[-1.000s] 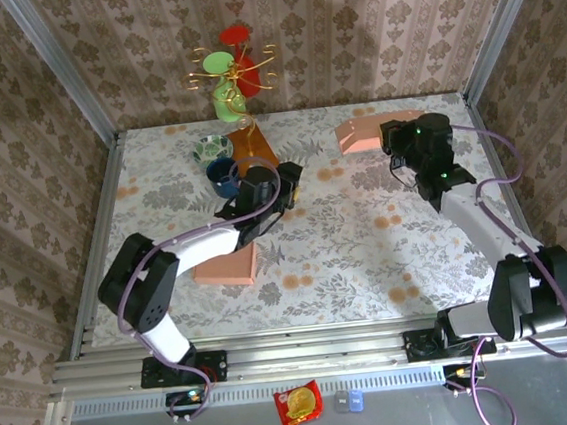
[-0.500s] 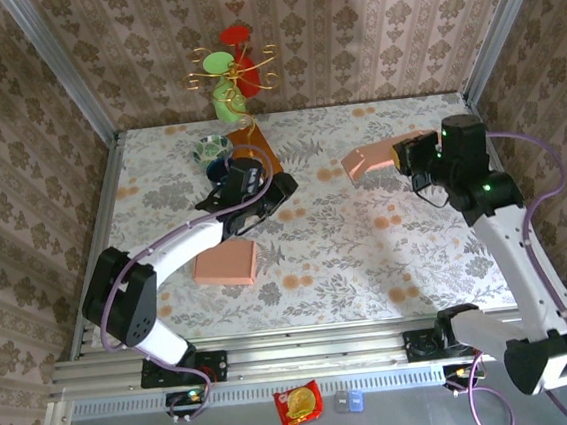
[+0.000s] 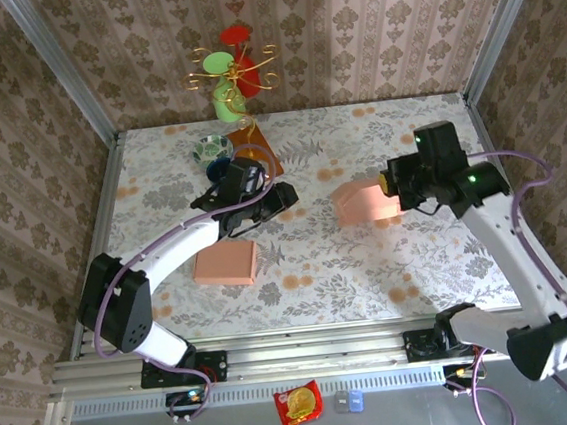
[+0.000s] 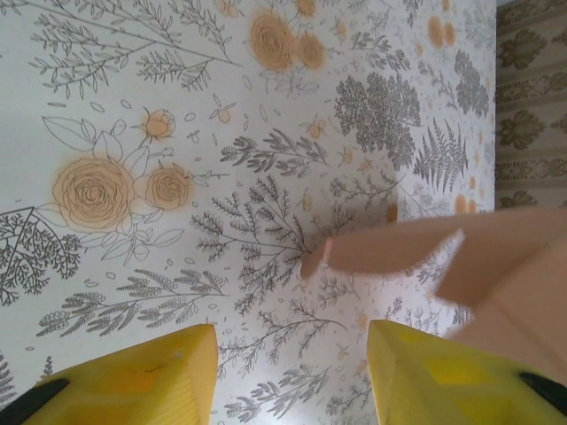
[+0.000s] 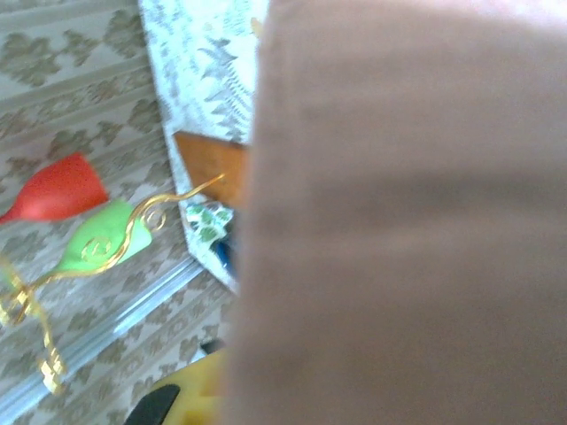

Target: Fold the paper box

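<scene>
Right hand [image 3: 392, 186] is clamped on the paper box [image 3: 361, 205]. The box sticks out past its fingertips toward the left hand [image 3: 282, 197] and looks lifted off the counter [image 3: 349, 266], going by the shadow under it. The box blocks the right wrist view, so I can't see the exact grip point or which flap is pinched.

Left hand is about half open and empty. Its wrist view shows bare counter between the two yellow fingers [image 4: 133, 376]. The box is ahead of that hand and off to one side, near but not touching.

A second pink piece [image 3: 226, 263] lies flat on the counter just behind the left hand, on its base side, and neither hand touches it.

Step, as I read it: this is bringing the box to centre for a two-handed fold. No crease is being worked yet, and the task looks early.

Next move calls for:
- the right hand holding the box steady, low over or on the counter
- the left hand lining its open fingers up on the nearest free flap edge, then closing or pressing along the crease
- both hands keeping clear of each other around the box
</scene>
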Available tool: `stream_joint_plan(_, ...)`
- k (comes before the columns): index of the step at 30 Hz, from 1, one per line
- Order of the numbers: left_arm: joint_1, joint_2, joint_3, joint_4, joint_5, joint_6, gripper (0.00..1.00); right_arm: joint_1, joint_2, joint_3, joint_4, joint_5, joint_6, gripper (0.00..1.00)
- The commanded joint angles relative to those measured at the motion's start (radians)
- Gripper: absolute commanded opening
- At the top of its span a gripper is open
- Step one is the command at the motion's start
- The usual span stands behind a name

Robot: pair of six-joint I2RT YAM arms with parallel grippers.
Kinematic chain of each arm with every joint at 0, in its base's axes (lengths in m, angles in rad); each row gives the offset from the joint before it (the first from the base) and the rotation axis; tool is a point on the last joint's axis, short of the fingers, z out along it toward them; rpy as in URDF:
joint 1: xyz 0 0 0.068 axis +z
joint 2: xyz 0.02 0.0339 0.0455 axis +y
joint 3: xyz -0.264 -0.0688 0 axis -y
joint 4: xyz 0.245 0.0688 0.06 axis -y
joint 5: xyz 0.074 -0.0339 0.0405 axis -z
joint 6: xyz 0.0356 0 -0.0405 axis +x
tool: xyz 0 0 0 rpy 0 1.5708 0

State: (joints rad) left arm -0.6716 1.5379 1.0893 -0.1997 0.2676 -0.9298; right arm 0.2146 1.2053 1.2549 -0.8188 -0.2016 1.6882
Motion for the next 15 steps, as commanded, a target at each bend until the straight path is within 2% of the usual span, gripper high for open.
stream_joint_plan(1, 0.008, -0.034, 0.0, -0.046, 0.03, 0.035, 0.48, 0.008, 0.078, 0.055, -0.016, 0.044, 0.045, 0.0)
stream_joint_plan(7, 0.007, -0.059, -0.017, -0.081, 0.045, 0.062, 0.48, 0.013, 0.222, 0.096, 0.016, 0.038, 0.039, 0.0)
stream_joint_plan(15, 0.01, -0.066, -0.026, -0.095, 0.061, 0.073, 0.48, 0.022, 0.311, 0.057, 0.194, 0.034, -0.009, 0.0)
